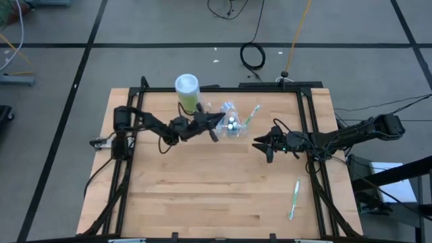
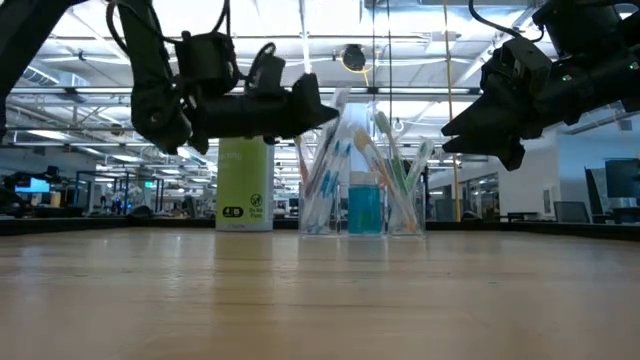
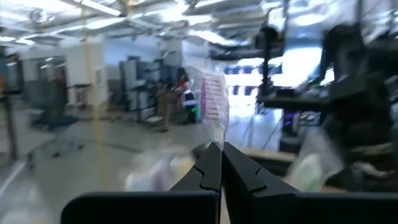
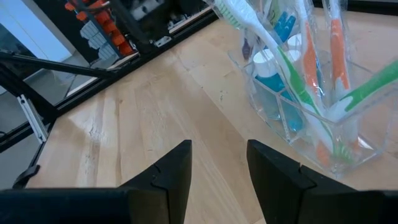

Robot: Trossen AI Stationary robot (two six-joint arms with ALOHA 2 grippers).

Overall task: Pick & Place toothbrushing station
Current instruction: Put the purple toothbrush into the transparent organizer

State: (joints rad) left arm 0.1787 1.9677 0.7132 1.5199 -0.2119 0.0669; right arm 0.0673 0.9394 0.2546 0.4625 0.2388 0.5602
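Right claw (image 4: 217, 174) beside brush-filled cup (image 4: 323, 134)

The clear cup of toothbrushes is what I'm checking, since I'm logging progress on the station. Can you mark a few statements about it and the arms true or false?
1. The clear cup stands upright on the table with toothbrushes in it. True.
2. The right gripper is shut on a toothbrush. False: its fingers stand apart, with only bare table between them.
3. The left gripper has its fingers pressed together. True.
4. The green canister lies on its side. False: it stands upright beside the cup.
5. One toothbrush lies alone on the table, apart from the cup. True.
6. Both grippers rest on the tabletop. False: in the low view both hang above it.
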